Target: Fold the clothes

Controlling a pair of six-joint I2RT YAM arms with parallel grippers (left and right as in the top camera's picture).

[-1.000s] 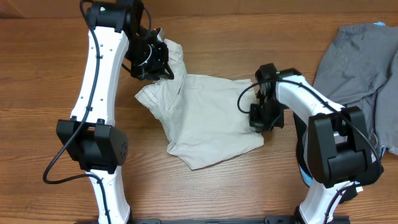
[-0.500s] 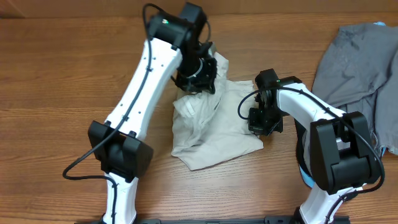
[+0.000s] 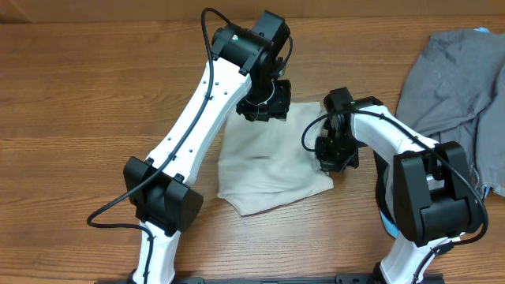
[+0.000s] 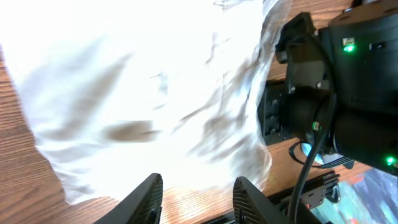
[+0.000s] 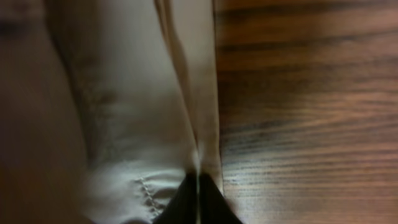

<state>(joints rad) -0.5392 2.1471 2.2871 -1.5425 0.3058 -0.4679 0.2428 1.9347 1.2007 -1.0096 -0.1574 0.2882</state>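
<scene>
The clothes (image 3: 268, 166) are light beige shorts lying doubled over in the middle of the wooden table. They show glaringly bright in the left wrist view (image 4: 149, 93). My left gripper (image 3: 267, 110) hovers over their far edge; its fingers (image 4: 151, 198) stand apart with the shorts' cloth seen below between them, the gripper (image 4: 199, 199) open and holding nothing. At the shorts' right edge my right gripper (image 3: 333, 158) is low on the table. In its own view the right gripper (image 5: 198, 190) is pinched on a thin fold along the edge of the shorts (image 5: 130, 124).
A grey garment (image 3: 450, 71) lies at the far right of the table, with a bit of blue (image 3: 482, 31) at its top. The right arm's black base (image 3: 353, 277) stands at the near right. Bare wood (image 3: 71, 102) spreads to the left.
My left arm swung right, carrying the shorts' left part over onto the rest, then opened and let go. The shorts now lie as a narrower stack. The right gripper stayed at the right edge.
</scene>
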